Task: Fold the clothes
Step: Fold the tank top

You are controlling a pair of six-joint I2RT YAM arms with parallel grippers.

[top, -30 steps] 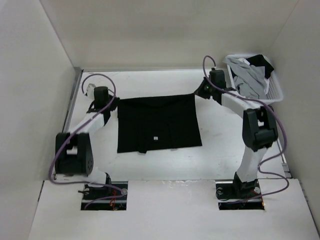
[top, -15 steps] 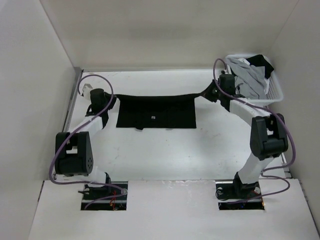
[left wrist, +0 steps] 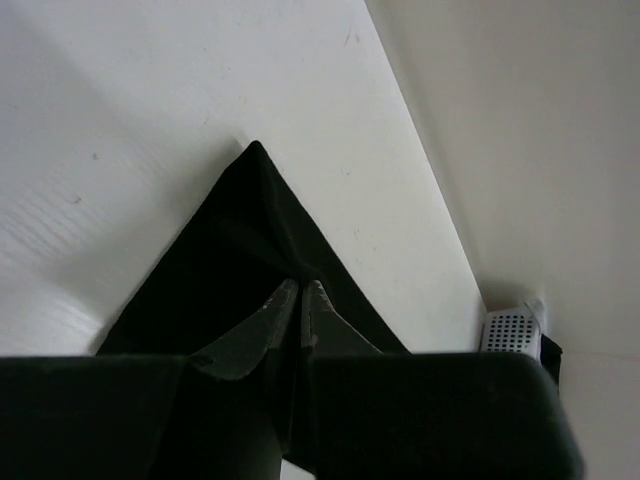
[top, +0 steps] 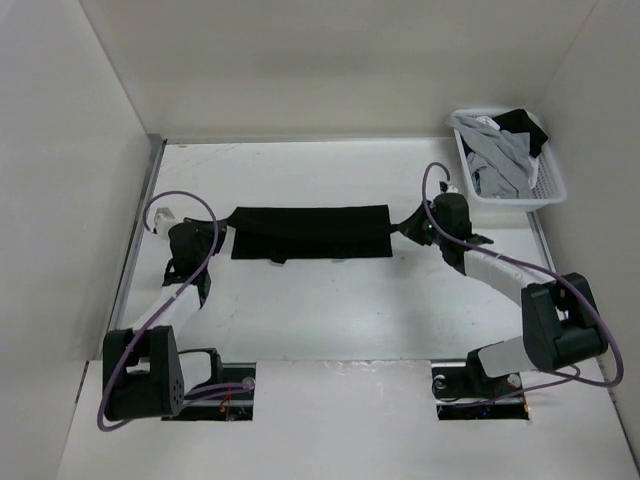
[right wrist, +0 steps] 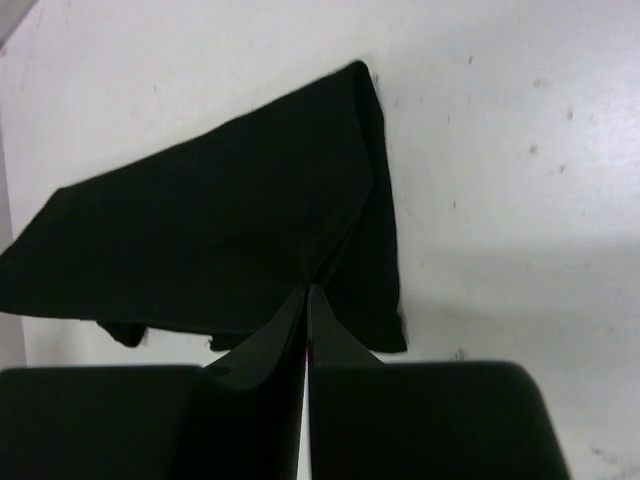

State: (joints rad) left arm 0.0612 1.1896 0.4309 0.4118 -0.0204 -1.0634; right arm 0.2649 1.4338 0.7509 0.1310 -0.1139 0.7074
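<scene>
**Arms drew back; fold could skew**

Both arms had pulled toward their bases, and on the table (top: 330,300) the black T-shirt (top: 310,231) had narrowed from a broad square to a band stretched between them. On its end corners the left end effector (left wrist: 301,292) and right end effector (right wrist: 307,292) were each clamped tight. Uneven pulling could skew the fold; soft fabric might slip free.

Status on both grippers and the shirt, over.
Left gripper shut on black T-shirt, left end. Right gripper shut on right end. Shirt doubled into a narrow band between them. Nothing in the way; basket far right.
</scene>
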